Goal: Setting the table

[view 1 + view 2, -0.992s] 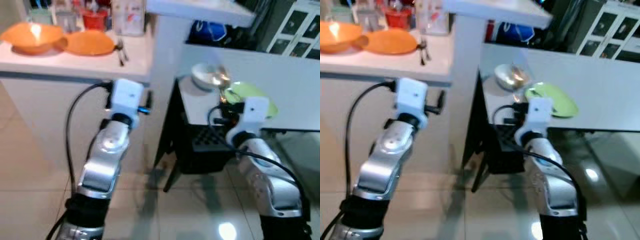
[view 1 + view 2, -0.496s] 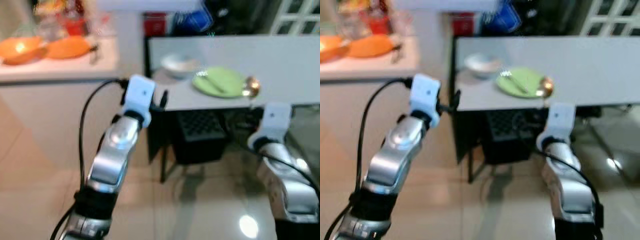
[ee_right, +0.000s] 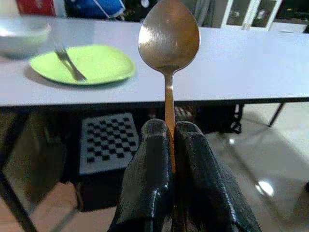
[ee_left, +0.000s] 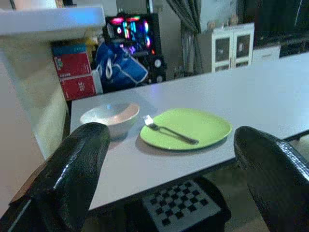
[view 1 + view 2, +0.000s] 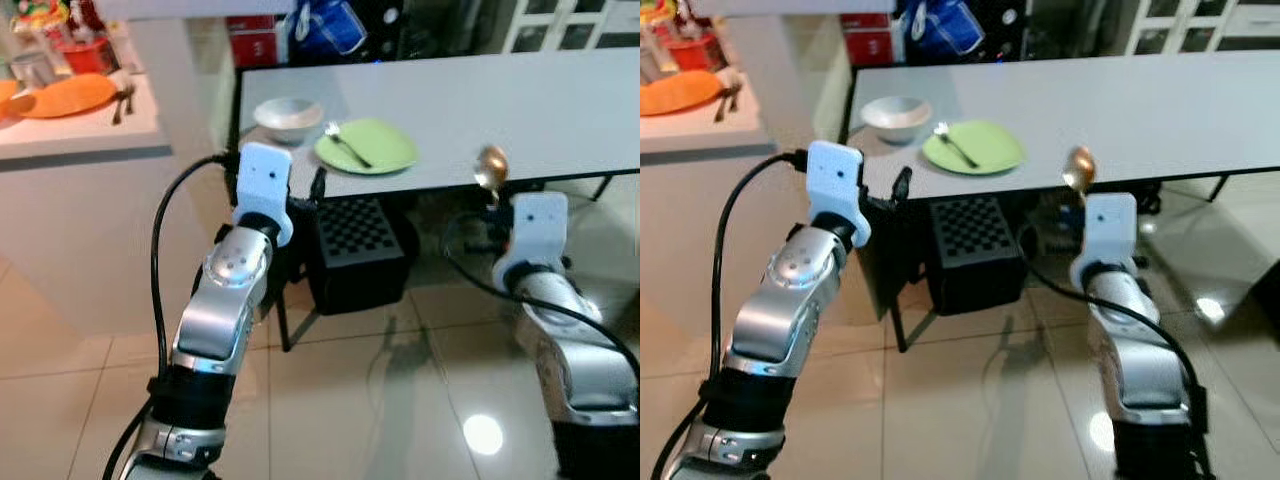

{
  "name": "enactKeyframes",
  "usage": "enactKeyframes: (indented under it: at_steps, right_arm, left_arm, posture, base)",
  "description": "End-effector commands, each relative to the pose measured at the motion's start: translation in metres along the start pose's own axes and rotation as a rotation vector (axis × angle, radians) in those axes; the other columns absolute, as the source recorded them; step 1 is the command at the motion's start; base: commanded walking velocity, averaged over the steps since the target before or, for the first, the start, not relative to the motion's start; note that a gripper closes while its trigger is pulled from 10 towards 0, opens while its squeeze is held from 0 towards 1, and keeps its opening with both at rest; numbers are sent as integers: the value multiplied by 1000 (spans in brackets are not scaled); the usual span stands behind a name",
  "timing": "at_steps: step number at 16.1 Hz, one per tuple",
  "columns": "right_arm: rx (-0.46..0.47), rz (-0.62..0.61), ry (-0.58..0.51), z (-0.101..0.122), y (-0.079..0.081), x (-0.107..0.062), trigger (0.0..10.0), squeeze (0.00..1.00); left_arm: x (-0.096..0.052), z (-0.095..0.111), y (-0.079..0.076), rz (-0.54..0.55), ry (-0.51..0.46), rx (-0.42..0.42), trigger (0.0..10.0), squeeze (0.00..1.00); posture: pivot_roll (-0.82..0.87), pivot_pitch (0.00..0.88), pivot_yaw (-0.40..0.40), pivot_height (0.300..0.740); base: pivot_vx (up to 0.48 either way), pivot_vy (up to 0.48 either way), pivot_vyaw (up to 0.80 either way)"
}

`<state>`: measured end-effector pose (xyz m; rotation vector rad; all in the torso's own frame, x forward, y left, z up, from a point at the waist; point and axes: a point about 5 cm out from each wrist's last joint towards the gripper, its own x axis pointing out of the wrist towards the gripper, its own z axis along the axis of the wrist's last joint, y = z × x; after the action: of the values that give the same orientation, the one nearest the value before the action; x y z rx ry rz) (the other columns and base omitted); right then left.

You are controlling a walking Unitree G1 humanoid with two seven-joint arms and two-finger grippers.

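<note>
A green plate (image 5: pixel 366 147) with a fork (image 5: pixel 347 146) lying on it sits near the left front of the grey table (image 5: pixel 540 100). A white bowl (image 5: pixel 288 117) stands just left of the plate. My right gripper (image 3: pixel 170 145) is shut on the handle of a metal spoon (image 3: pixel 169 36), held upright. The spoon (image 5: pixel 491 167) is in front of the table's near edge, to the right of the plate. My left gripper (image 4: pixel 171 142) is open with nothing between its fingers, and it points at the bowl and plate from in front of the table's left corner.
A white counter (image 5: pixel 80 135) on the left carries an orange plate (image 5: pixel 65 95) and cutlery (image 5: pixel 120 98). A black checkered box (image 5: pixel 360 250) stands under the table. Glossy tile floor (image 5: pixel 400 380) lies in front. White cabinets (image 5: pixel 560 25) stand behind the table.
The view has swung from the counter to the table, which now sits more central. The right gripper keeps hold of the spoon, now off the plate's right side.
</note>
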<state>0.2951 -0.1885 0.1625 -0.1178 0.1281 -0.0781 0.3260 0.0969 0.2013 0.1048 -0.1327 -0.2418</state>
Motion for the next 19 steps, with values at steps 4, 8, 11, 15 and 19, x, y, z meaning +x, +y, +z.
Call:
enactKeyframes:
  at_steps: [4,8,11,15,19]
  right_arm:
    - [24,44,-16,7,6,2,10000,0]
    - [26,32,-11,8,3,5,10000,0]
    - [20,29,-8,8,-1,6,10000,0]
    - [19,17,-4,7,-4,7,10000,0]
    - [21,20,-3,6,-3,8,10000,0]
  left_arm:
    - [-1,-2,11,45,-1,-11,10000,0]
    - [0,-2,12,43,-4,-16,10000,0]
    - [-1,-2,13,45,-1,-15,10000,0]
    - [2,-1,13,41,-4,-7,10000,0]
    - [3,1,14,38,-7,-5,10000,0]
  posture:
    - [-49,0,-10,740]
    - [-45,0,-18,740]
    - [-45,0,-19,740]
    - [-43,0,-12,740]
    - [-37,0,-15,740]
  base:
    - [211,0,-442]
    - [349,0,-103]
    - [381,0,0]
    - [393,0,0]
    - [412,0,0]
